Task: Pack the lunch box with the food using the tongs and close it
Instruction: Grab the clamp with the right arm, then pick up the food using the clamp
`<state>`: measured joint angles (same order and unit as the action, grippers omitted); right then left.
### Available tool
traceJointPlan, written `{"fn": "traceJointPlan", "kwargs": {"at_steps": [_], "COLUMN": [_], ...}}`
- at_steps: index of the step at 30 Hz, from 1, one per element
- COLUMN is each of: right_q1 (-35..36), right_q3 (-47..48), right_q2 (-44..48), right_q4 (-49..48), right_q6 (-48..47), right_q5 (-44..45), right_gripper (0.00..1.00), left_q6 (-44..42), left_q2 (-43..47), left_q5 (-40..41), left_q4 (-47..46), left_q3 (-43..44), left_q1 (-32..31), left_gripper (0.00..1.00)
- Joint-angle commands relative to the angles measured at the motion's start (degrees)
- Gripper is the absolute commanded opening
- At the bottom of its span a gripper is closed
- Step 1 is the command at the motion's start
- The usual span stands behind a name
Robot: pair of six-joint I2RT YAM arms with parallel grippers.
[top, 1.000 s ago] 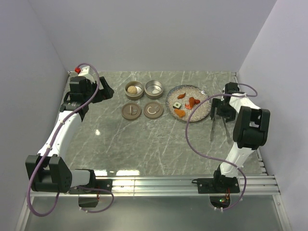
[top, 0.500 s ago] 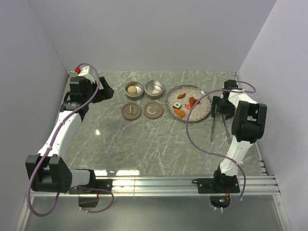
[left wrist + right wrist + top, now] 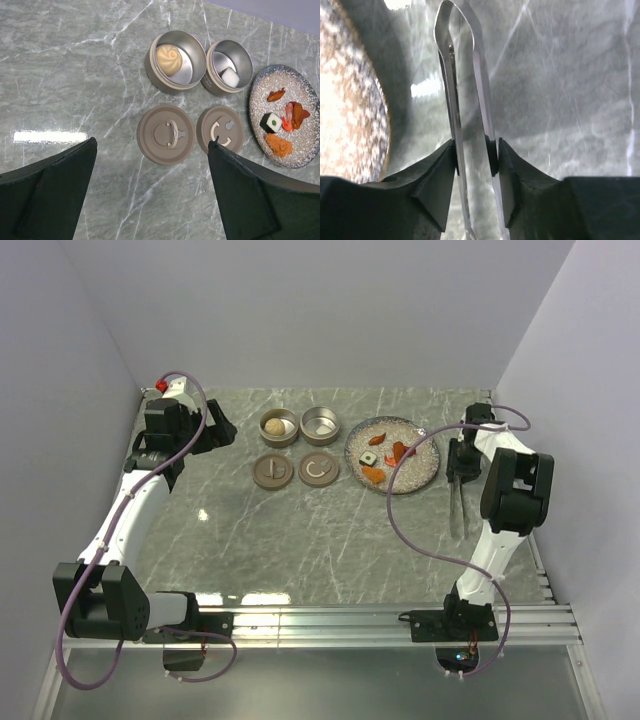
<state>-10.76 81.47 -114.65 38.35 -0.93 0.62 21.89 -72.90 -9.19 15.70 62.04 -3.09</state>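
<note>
Tongs vs right gripper: the tongs [image 3: 481,85] pass between the fingers of the right gripper [image 3: 475,155]. Each pad presses one metal arm, and the two arms are squeezed nearly together.
Right gripper state: narrowed onto the tongs, gripping them partway along their length.
Tongs position: on the marble table [image 3: 330,540], just right of the speckled plate [image 3: 420,468]. From the right gripper [image 3: 460,472] they run toward the near edge [image 3: 457,515].
Left gripper: the left gripper [image 3: 222,427] hangs at the far left with its jaws spread wide, holding nothing.
Food: orange-red bits [image 3: 283,146] and a dark block with a green centre [image 3: 271,122] lie on the plate. A beige bun [image 3: 168,52] sits in the left tin [image 3: 152,70], and a white cube [image 3: 229,76] sits in the right tin [image 3: 212,82].
Lids: two lids [image 3: 166,134] lie flat in front of the tins.
Hidden: the wrist view cuts off the tong tips at its lower edge. From above, the gripper covers the looped end. The tongs are not lifted off the marble.
Room: the plate rim is close on the left of the tongs. The right wall and table edge are near on the other side. There is bare marble toward the arm bases.
</note>
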Motion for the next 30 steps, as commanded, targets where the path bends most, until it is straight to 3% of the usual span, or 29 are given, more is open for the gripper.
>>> {"fn": "traceJointPlan", "kwargs": {"at_steps": [1, 10, 22, 30], "right_q1": [0.13, 1.53, 16.20, 20.96], "right_q3": [-0.44, 1.85, 9.84, 9.41], "right_q2": [7.66, 21.48, 26.94, 25.62], "right_q4": [-0.38, -0.90, -8.02, -16.01], "right_q6": [0.40, 0.84, 0.84, 4.18], "right_q5": [0.52, 2.80, 7.55, -7.89], "right_gripper": [0.43, 0.41, 0.37, 0.38], "left_q6": [-0.71, -0.45, -0.62, -0.88], "left_q2": [0.39, 0.13, -1.01, -0.92], "left_q5": [-0.56, -1.00, -1.44, -1.09], "left_q4": [-1.47, -2.17, -1.73, -1.12], "left_q3": [0.71, 0.45, 2.12, 2.56], "left_q1": [-0.16, -0.16, -0.16, -0.16], "left_gripper": [0.99, 0.99, 1.00, 0.99]}}
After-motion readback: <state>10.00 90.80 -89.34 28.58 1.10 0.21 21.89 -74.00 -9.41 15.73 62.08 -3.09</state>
